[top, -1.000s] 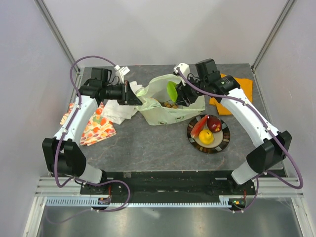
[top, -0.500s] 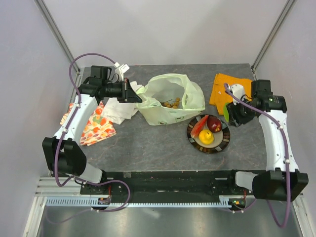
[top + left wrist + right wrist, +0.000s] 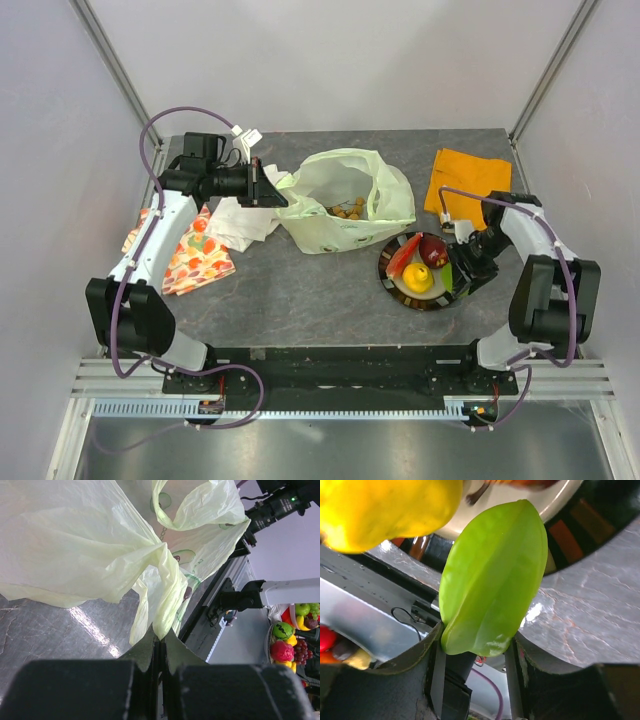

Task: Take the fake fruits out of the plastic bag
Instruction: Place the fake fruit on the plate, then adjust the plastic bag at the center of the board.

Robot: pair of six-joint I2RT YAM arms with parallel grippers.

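The pale green plastic bag [image 3: 345, 200] stands open at the table's back middle, with a brown grape bunch [image 3: 348, 210] inside. My left gripper [image 3: 268, 190] is shut on the bag's left handle, pinched between the jaws in the left wrist view [image 3: 160, 632]. A plate [image 3: 452, 292] in front of the bag holds a red slice [image 3: 403, 253], a red fruit [image 3: 433, 248] and a yellow fruit [image 3: 418, 278]. My right gripper [image 3: 455, 276] is shut on a glossy green fruit [image 3: 492, 575] at the plate's right rim [image 3: 570, 525], beside the yellow fruit [image 3: 385, 505].
A white cloth [image 3: 240, 220] and a fruit-printed cloth [image 3: 195, 255] lie left of the bag under my left arm. An orange cloth [image 3: 468, 178] lies at the back right. The table's right edge is close behind my right arm.
My right arm swung the green fruit right from above the bag, then brought it down to the plate's right rim. The left arm and bag have not moved.
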